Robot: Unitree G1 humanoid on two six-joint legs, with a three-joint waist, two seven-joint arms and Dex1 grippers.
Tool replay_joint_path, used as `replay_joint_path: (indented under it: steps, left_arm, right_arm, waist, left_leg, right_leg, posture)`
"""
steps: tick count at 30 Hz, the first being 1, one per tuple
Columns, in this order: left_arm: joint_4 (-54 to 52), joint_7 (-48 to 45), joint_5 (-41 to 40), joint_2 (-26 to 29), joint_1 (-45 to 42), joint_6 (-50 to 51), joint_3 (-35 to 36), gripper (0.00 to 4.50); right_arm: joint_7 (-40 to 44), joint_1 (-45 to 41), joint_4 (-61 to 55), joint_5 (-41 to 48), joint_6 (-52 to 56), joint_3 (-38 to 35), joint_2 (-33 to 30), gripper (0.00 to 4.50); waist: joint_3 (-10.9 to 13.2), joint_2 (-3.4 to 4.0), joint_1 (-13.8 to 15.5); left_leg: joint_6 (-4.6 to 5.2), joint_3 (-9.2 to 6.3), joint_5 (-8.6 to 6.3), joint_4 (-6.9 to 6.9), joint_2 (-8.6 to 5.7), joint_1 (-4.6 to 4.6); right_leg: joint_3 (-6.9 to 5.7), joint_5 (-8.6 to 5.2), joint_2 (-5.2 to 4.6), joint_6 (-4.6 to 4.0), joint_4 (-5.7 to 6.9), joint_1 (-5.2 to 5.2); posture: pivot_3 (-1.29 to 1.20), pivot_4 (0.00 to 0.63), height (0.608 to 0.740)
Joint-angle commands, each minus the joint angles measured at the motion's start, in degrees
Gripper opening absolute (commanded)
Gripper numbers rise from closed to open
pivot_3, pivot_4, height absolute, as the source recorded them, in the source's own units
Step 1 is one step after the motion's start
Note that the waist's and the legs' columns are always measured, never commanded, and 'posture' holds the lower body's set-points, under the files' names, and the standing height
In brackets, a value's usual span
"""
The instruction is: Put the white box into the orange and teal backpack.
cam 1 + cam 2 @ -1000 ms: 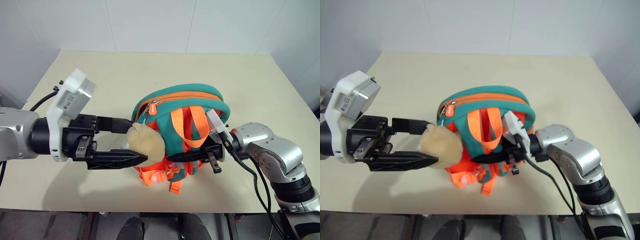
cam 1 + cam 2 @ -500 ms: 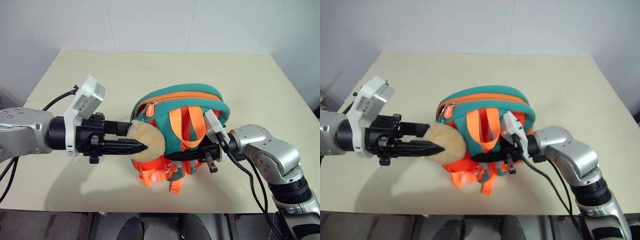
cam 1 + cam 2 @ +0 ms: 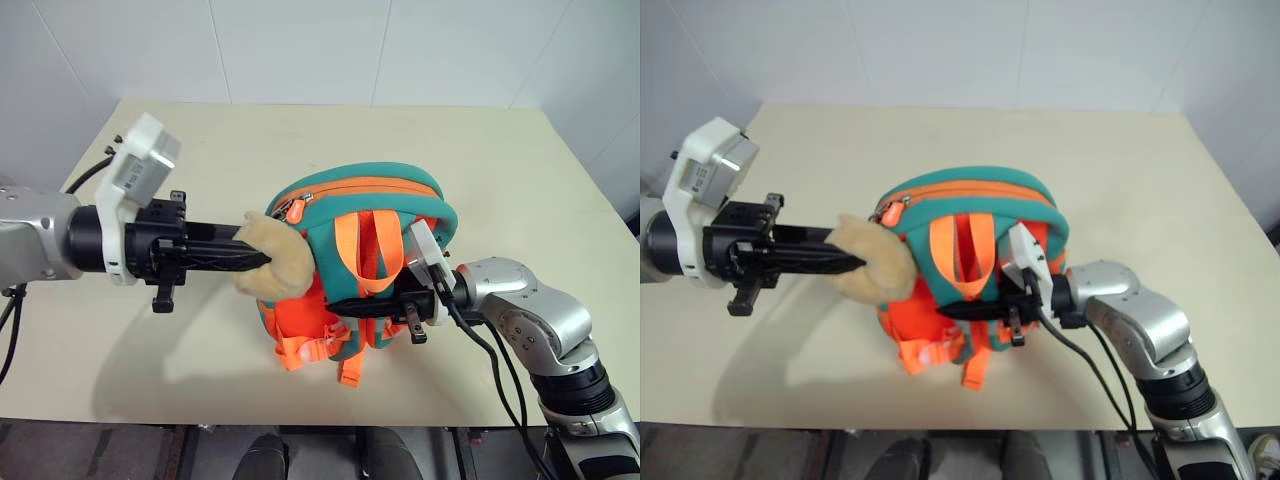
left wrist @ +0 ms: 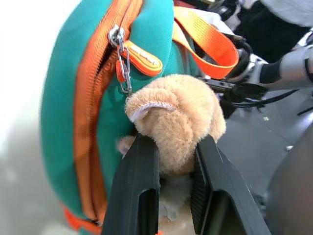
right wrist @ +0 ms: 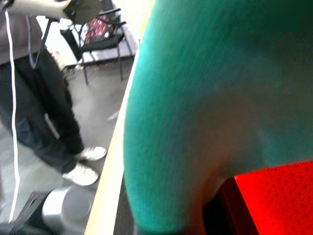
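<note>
White tiled wall rises behind a beige counter, and near its middle stands the orange and teal backpack, upright, between the two claws.

Left claw: its two black fingers are pinched in on the beige plush ball, squeezing the fuzz from both sides. The ball hangs by a small metal clip from the orange zipper pull just past the fingertips, at the end of the backpack's orange zipper trim. The backpack's teal side lies right beyond the ball, touching it.

Right claw: its fingers are closed together and reach in from the opposite side, low across the backpack's strap side, among the orange straps. They have hold of the backpack. In the right wrist view, teal fabric presses close against the camera, with an orange patch beside it.

Beyond the counter edge, in that same view, a person's dark trouser legs and white shoes stand on the grey floor, a black chair behind them.
</note>
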Motion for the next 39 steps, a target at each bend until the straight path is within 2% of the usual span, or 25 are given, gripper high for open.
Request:
replay_joint_path:
  steps: [1, 9, 18, 29, 39]
  left_arm:
    - [2.0, -2.9, 3.9, 0.5, -2.7, -1.8, 0.8, 0.42]
    - [5.2, -8.1, 10.6, -0.6, -6.6, -3.0, -1.3, 0.42]
    - [9.3, -13.2, 18.4, -3.8, -12.2, -5.8, -5.2, 0.42]
    - [14.6, -26.3, 28.5, 3.6, -14.3, -8.1, -8.2, 0.42]
    - [17.1, -34.3, 37.6, 10.0, -7.8, -11.6, -11.3, 0.42]
  right_arm:
    - [-2.7, 1.0, 0.1, -0.6, -2.5, -2.2, 1.9, 0.49]
    - [-7.4, 2.6, 1.8, -3.7, -6.6, -2.6, 5.6, 0.49]
    - [-8.5, 2.6, 3.8, -6.0, -9.9, -1.9, 7.5, 0.49]
    - [-7.6, 3.5, 2.9, -5.5, -9.6, -2.2, 6.8, 0.49]
    - [-7.6, 3.7, 2.5, -5.1, -9.1, -2.3, 6.7, 0.49]
  waist:
    - [0.0, 0.0, 0.0]
    - [0.0, 0.01, -0.1]
    - [0.0, 0.01, -0.1]
    - [0.0, 0.01, -1.1]
    - [0.0, 0.02, -1.5]
  left_leg:
    - [0.0, 0.0, 0.0, 0.0, 0.0, 0.0]
    - [0.0, 0.0, 0.0, -0.03, 0.01, 0.0]
    - [-0.01, 0.0, 0.0, -0.01, 0.02, -0.01]
    - [0.0, 0.0, 0.0, -0.11, 0.05, -0.02]
    - [0.03, 0.02, -0.01, -0.27, 0.21, 0.01]
  right_leg:
    - [0.0, 0.0, 0.0, 0.0, -0.01, 0.0]
    - [0.0, 0.0, 0.02, 0.0, -0.01, -0.01]
    - [0.0, 0.0, 0.03, 0.0, 0.02, -0.01]
    - [-0.01, 0.0, 0.07, 0.01, 0.12, -0.02]
    - [0.0, -0.02, 0.2, -0.02, 0.16, -0.04]
  posture:
    - [0.0, 0.15, 0.74]
    - [0.0, 0.15, 0.74]
    - [0.0, 0.15, 0.74]
    - [0.0, 0.15, 0.74]
    - [0.0, 0.15, 0.74]
